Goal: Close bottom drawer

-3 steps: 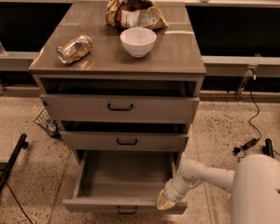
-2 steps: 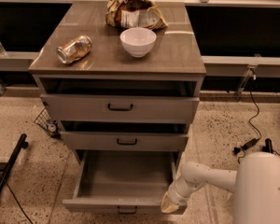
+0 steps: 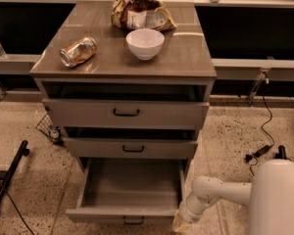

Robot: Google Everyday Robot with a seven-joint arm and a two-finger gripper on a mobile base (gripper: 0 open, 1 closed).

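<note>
Gripper [image 3: 182, 223] points down-left from a bent white arm [image 3: 220, 192]; whether it grips anything, I cannot tell. Bottom drawer [image 3: 130, 190] stands open just left of it.

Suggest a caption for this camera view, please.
Gripper low beside the front corner of the open bottom drawer.

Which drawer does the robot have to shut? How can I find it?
Find the grey-brown cabinet with a white bowl on top. Its bottom drawer is the lowest of three, near the floor. Only it is pulled far out, with the robot's pale gripper by its front right corner.
</note>
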